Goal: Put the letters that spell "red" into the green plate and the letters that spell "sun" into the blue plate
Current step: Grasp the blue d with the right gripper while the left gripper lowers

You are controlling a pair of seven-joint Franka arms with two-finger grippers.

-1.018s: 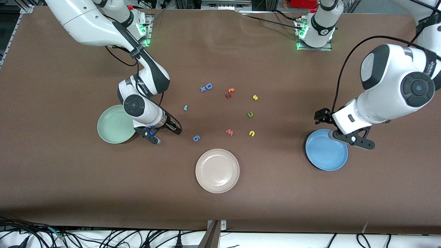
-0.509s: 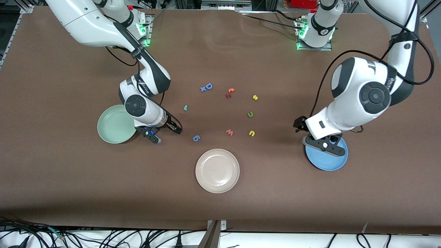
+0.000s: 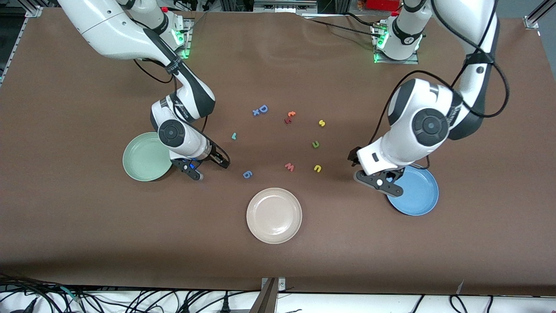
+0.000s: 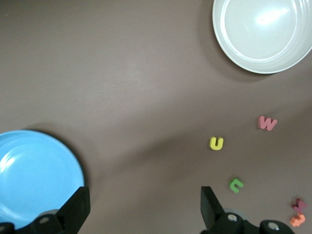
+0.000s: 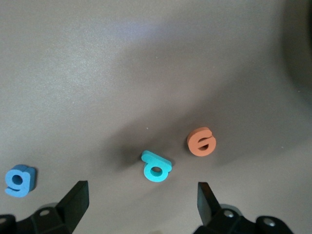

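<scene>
The cream-white plate point(image 3: 274, 215) lies nearest the front camera, and everything else is placed from it. Toward the right arm's end of the table and a little farther from the camera lies the green plate point(image 3: 145, 156), with nothing in it. Just beside that plate the right gripper point(image 3: 203, 168) hangs low over the table with its fingers spread wide and nothing between them. Its wrist view shows the teal d point(image 5: 156, 166) and the orange e point(image 5: 201, 142) lying close together on the table below it, with the blue g-like letter point(image 5: 19, 180) some way off. Toward the left arm's end lies the blue plate point(image 3: 415, 191), also bare. The left gripper point(image 3: 377, 177) is over that plate's edge, its fingers wide apart and holding nothing. Farther from the camera than the cream-white plate lie the yellow u point(image 3: 318, 168), the green n point(image 3: 316, 144), the yellow s point(image 3: 322, 123) and the teal r point(image 3: 234, 136), all on the table.
</scene>
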